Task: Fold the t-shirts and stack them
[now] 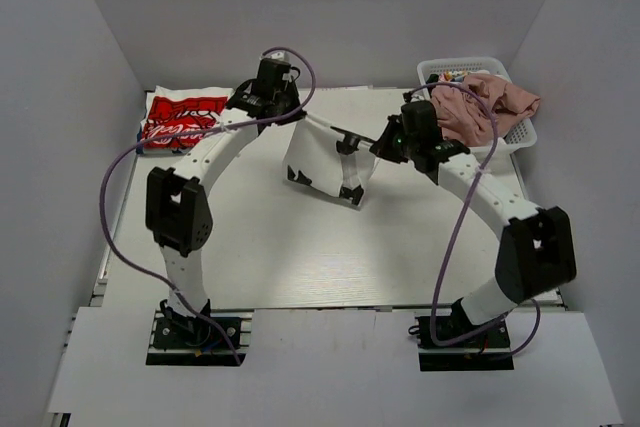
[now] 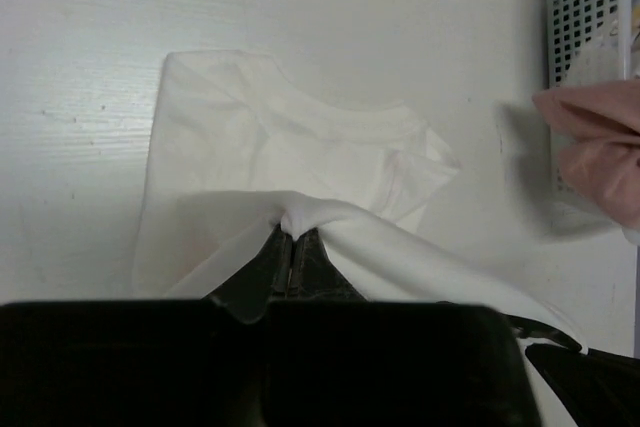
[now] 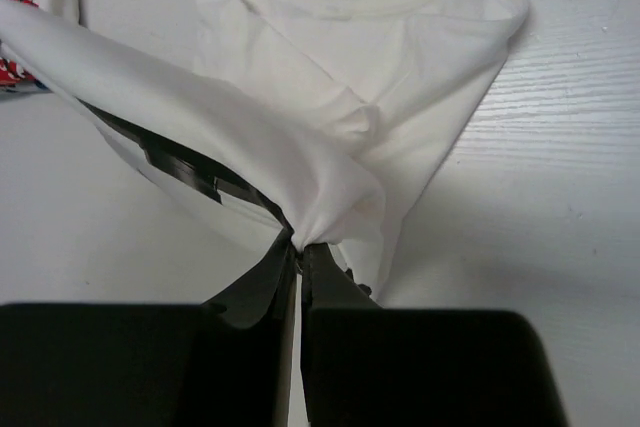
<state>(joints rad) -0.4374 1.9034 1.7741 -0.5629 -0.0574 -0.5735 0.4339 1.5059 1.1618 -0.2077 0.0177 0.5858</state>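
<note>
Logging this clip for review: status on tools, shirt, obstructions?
Left tool shut on white t-shirt; right tool shut on it too, edge lifted between them. Red-print t-shirt far left, pink t-shirt in basket. Nothing blocking.

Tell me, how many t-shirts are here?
3: a black-printed white shirt lifted mid-table, a red-printed shirt far left, a pink shirt in the basket far right. More may hide beneath.

The left arm (image 1: 215, 152) and right arm (image 1: 482, 192) are apart mid-frame. Their jaws pinch the top edge of a white t-shirt (image 1: 325, 165) hanging between them above the surface (image 1: 300, 257). A red-printed t-shirt (image 1: 180, 122) lies upper left. A pink t-shirt (image 1: 490, 102) spills from a white basket (image 1: 465, 62) upper right.
</note>
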